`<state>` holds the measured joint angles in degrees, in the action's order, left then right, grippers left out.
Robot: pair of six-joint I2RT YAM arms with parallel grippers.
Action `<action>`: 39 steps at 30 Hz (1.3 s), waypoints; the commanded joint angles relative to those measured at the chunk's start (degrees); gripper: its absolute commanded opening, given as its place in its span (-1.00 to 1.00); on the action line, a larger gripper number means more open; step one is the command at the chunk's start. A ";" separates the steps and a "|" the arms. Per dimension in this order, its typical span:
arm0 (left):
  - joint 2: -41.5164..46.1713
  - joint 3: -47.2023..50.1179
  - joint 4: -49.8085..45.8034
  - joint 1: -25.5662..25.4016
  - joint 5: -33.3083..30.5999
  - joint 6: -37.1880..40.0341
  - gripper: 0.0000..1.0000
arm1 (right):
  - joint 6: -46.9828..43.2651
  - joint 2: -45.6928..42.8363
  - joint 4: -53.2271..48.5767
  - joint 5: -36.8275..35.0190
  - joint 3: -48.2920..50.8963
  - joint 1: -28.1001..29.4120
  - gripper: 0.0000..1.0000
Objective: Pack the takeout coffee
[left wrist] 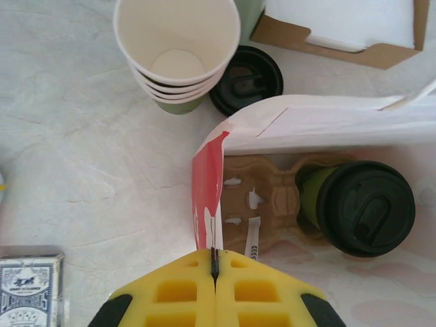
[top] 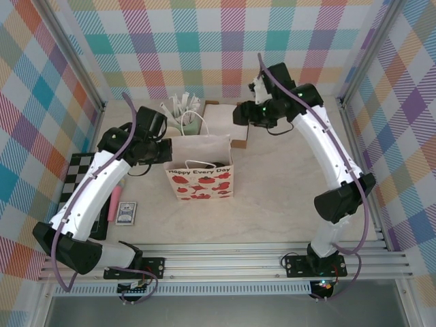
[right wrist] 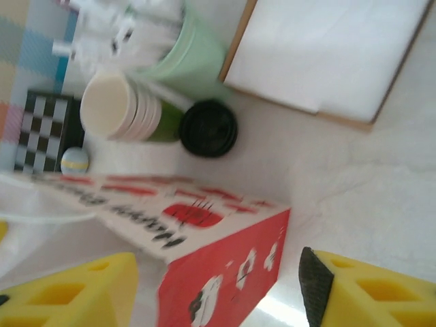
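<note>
From above, the left arm reaches to the left edge of the paper bag, which stands in the middle of the tabletop. The right arm ends over the cardboard box behind the bag. In the left wrist view, the left jaws are pressed fully together, their yellow fingers pinching the bag's red side edge. The takeout coffee sits lid up inside the bag, seated in a brown cardboard carrier. Outside the bag are a stack of cream cups with a loose black lid just beside it, and a deck of cards. In the right wrist view, the right jaws stand wide apart and hold nothing, poised above the bag's printed side, with a pale-green cup of packets beyond.
</note>
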<state>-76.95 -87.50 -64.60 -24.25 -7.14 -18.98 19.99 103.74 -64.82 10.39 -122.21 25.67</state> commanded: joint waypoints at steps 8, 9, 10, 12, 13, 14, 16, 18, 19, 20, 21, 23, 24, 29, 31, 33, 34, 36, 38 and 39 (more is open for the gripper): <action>4.87 3.37 -2.70 7.72 -2.53 2.44 -1.00 | 2.16 15.58 7.44 -8.27 -5.49 -3.03 1.00; 4.81 3.65 -2.85 8.38 -2.58 2.59 -1.00 | 2.57 17.73 7.64 -8.52 -7.02 -2.79 1.00; 4.84 3.86 -2.98 8.97 -2.77 3.02 -1.00 | 2.88 20.16 7.93 -8.79 -8.74 -2.44 1.00; 5.15 4.65 -2.60 10.21 -3.34 4.04 -1.00 | 3.16 24.56 8.53 -8.55 -12.14 -1.60 1.00; 5.40 4.94 -2.32 11.04 -3.34 4.91 -1.00 | 3.30 27.02 8.38 -8.55 -14.63 -1.09 0.99; 5.79 5.26 -1.94 11.93 -3.41 5.84 -1.00 | 3.08 29.42 8.06 -8.97 -17.11 -0.52 0.97; 6.45 5.87 -0.78 13.42 -2.56 7.89 -1.00 | 3.59 33.86 6.88 -10.95 -22.18 0.40 0.92; 7.28 6.81 1.28 14.59 -0.51 9.86 -1.00 | 5.09 37.55 5.64 -14.53 -25.87 1.02 0.86; 7.59 7.31 2.50 15.07 1.16 10.59 -1.00 | 5.95 38.97 5.49 -16.67 -26.55 1.29 0.83; 7.77 7.88 3.77 15.35 3.00 11.16 -1.00 | 6.94 39.86 5.68 -18.40 -26.69 1.40 0.80; 7.70 8.23 4.60 15.37 4.63 11.56 -1.00 | 7.84 40.63 5.87 -19.30 -26.60 1.40 0.78; 7.37 8.55 5.87 15.37 7.69 11.95 -1.00 | 8.99 41.93 6.51 -20.56 -26.59 1.40 0.71; 7.20 8.50 6.21 15.37 8.67 11.95 -1.00 | 9.10 42.42 7.07 -21.11 -26.59 1.55 0.68; 7.15 8.51 7.51 15.37 12.48 10.94 -1.00 | 8.93 44.72 8.73 -21.91 -26.85 1.64 0.54; 7.50 8.84 7.77 15.36 12.76 10.48 -1.00 | 8.91 46.00 8.52 -21.75 -27.18 1.66 0.50; 7.67 9.25 7.99 15.37 12.92 10.20 -1.00 | 8.95 47.41 7.98 -20.76 -28.25 1.66 0.45; 7.59 9.37 8.06 15.37 13.11 10.11 -1.00 | 9.00 48.34 7.57 -20.20 -28.96 1.75 0.43; 7.43 9.61 8.11 15.37 13.47 10.12 -1.00 | 9.01 49.81 6.93 -19.65 -30.17 1.85 0.38; 7.12 9.72 8.24 15.37 13.52 10.11 -1.00 | 8.92 50.75 6.13 -19.77 -30.85 2.06 0.29; 7.04 9.78 8.21 15.37 13.51 10.11 -1.00 | 8.93 50.84 5.58 -20.09 -30.98 2.10 0.22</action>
<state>-70.00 -78.78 -57.41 -9.61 5.06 -8.73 28.40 152.16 -57.58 -10.41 -151.76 27.38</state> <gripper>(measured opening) 0.057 0.627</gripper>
